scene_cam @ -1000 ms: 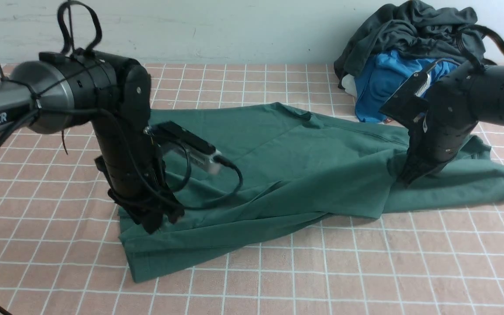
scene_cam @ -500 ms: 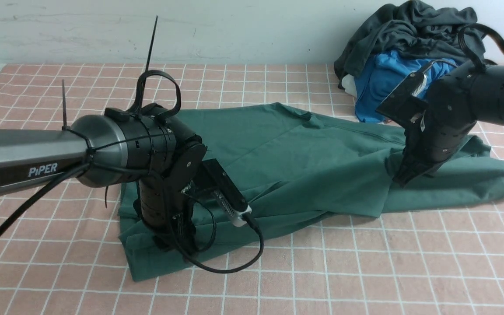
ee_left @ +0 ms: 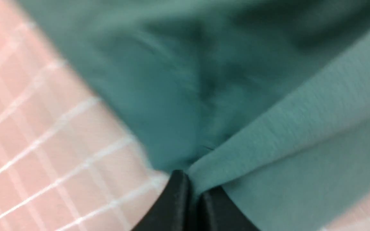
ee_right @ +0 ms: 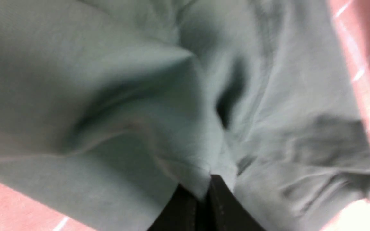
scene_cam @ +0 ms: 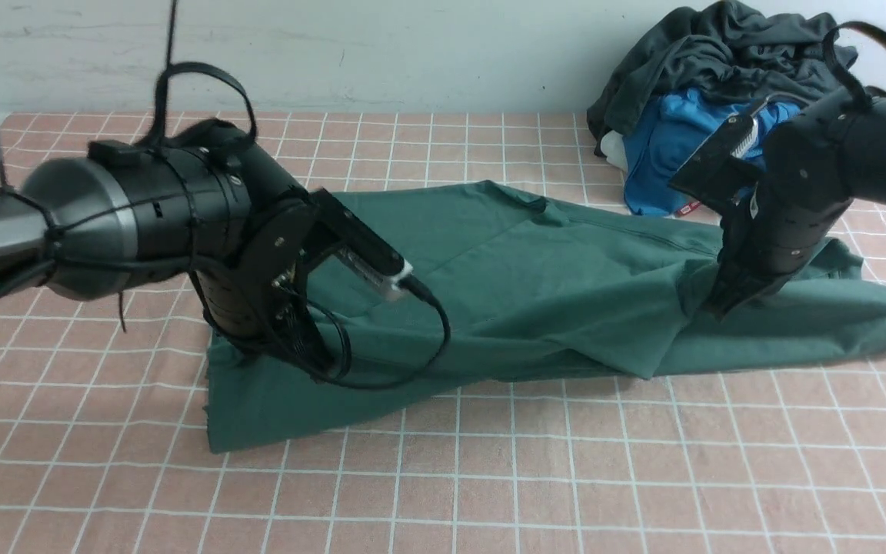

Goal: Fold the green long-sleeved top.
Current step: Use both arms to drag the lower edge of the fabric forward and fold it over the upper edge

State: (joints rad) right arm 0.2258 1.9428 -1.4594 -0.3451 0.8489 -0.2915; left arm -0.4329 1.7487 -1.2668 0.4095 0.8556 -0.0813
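Observation:
The green long-sleeved top [scene_cam: 535,277] lies spread across the pink checked cloth, left to right. My left gripper [scene_cam: 314,368] is at the top's left end, shut on a pinch of its green fabric [ee_left: 220,80]; in the left wrist view the left gripper [ee_left: 193,189] shows cloth squeezed between the dark fingers. My right gripper [scene_cam: 716,308] is at the right part of the top, also shut on a fold; in the right wrist view the fabric [ee_right: 140,96] bunches up into the right gripper [ee_right: 204,192].
A heap of clothes sits at the back right: a dark charcoal-grey garment [scene_cam: 720,54] over a bright blue garment [scene_cam: 674,146]. The checked tablecloth [scene_cam: 566,477] stretches along the front. A black cable [scene_cam: 420,362] loops from the left wrist over the top.
The left arm dropped to the top's near-left part, its gripper shut on the fabric, and it has drawn back and up a little. The right gripper kept its hold, barely moving.

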